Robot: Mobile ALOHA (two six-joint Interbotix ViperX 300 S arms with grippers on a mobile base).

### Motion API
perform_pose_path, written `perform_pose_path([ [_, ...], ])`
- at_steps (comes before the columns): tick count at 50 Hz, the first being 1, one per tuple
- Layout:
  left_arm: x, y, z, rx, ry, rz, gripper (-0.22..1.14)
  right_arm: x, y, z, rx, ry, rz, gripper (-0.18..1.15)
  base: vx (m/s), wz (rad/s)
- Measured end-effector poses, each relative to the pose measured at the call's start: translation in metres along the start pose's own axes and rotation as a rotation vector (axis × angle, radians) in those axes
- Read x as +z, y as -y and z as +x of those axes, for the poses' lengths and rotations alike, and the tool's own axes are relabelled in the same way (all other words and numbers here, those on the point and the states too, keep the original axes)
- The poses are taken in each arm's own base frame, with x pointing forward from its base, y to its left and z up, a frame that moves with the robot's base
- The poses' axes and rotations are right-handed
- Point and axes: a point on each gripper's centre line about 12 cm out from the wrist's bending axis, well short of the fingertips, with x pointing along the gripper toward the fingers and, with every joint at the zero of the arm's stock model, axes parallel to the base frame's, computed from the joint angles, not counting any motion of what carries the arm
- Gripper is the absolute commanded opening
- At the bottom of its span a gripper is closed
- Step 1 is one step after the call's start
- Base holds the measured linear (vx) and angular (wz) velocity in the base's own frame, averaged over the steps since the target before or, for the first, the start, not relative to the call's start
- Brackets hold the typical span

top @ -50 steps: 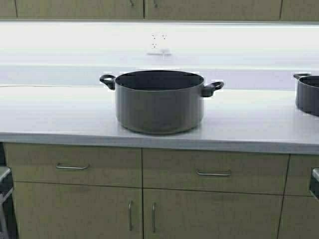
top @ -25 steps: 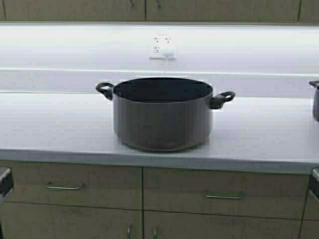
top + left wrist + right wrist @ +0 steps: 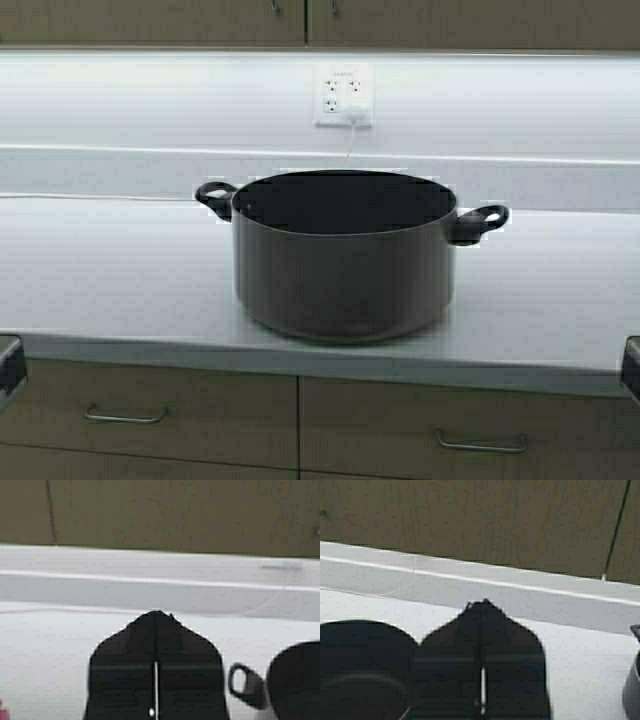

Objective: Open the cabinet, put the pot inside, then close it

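Rolled closer since a second ago: whole scene larger and lower, smaller pot gone off the right edge. Desk [image 3: 110,290] fills the middle, cabinet [image 3: 150,20] doors shut above, untouched. Pot [image 3: 343,255] upright, centred on desk. Left claw [image 3: 156,680] and right claw [image 3: 482,680] pinched closed, empty, flanking it. Probably lining up for the pot handles.
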Motion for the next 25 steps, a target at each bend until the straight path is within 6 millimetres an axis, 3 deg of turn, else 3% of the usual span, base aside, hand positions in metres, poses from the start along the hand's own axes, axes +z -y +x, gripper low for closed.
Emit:
perform_pose_path([
  [5, 0.007, 0.017, 0.000, -0.088, 0.048, -0.010, 0.75, 0.004, -0.022, 0.001, 0.109, 0.010, -0.033, 0.75, 0.20, 0.08],
  [7, 0.008, 0.023, -0.001, -0.120, 0.055, -0.010, 1.01, 0.006, -0.031, 0.001, 0.157, 0.017, -0.058, 0.93, 0.17, 0.06],
  [9, 0.010, 0.028, -0.001, -0.151, 0.062, -0.008, 1.11, 0.009, -0.038, 0.001, 0.189, 0.025, -0.052, 1.06, 0.17, 0.06],
  [11, 0.010, 0.035, -0.001, -0.188, 0.060, -0.004, 1.09, 0.013, -0.046, 0.002, 0.225, 0.033, -0.035, 1.10, 0.16, 0.06],
  [15, 0.008, 0.052, 0.002, -0.271, 0.044, 0.008, 0.99, 0.020, -0.058, 0.006, 0.278, 0.039, 0.023, 1.03, 0.14, 0.06],
  [25, -0.005, 0.097, 0.029, -0.426, -0.043, 0.029, 1.02, 0.031, -0.100, 0.035, 0.412, 0.056, 0.065, 1.04, 0.09, 0.04],
])
